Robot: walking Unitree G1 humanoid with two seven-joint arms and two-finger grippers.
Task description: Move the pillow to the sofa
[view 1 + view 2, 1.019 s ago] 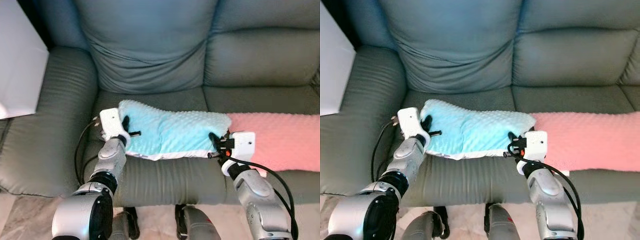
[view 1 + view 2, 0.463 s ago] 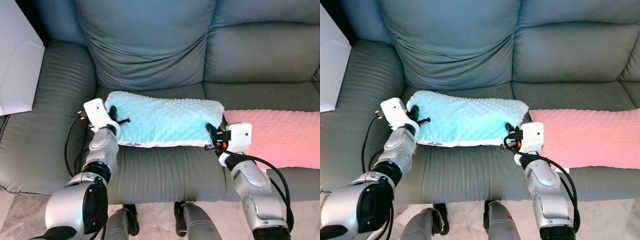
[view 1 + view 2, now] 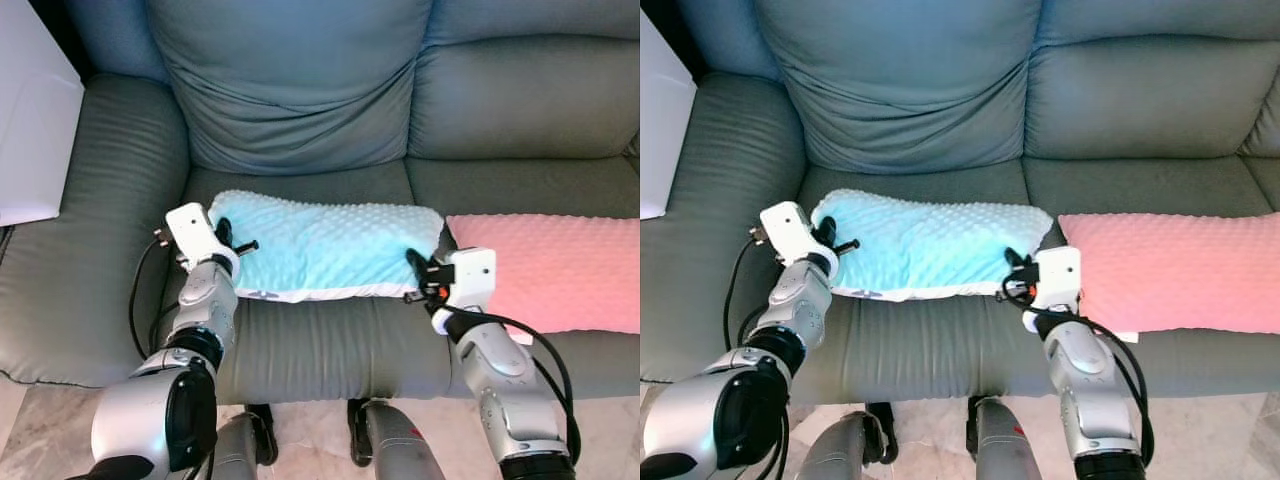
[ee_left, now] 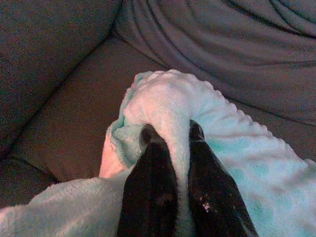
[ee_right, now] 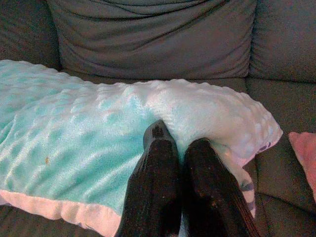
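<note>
Teal pillow (image 3: 325, 248) lies flat on sofa (image 3: 300, 100) seat cushion beside pink pillow (image 3: 555, 270), w/ left end effector (image 4: 170, 143) & right end effector (image 5: 180, 148) each pinching a bunched end, likely so it stays level for set-down.

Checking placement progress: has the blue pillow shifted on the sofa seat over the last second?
Yes. The blue pillow, pinched by the left gripper and right gripper, flattened and moved slightly toward the left sofa armrest.
</note>
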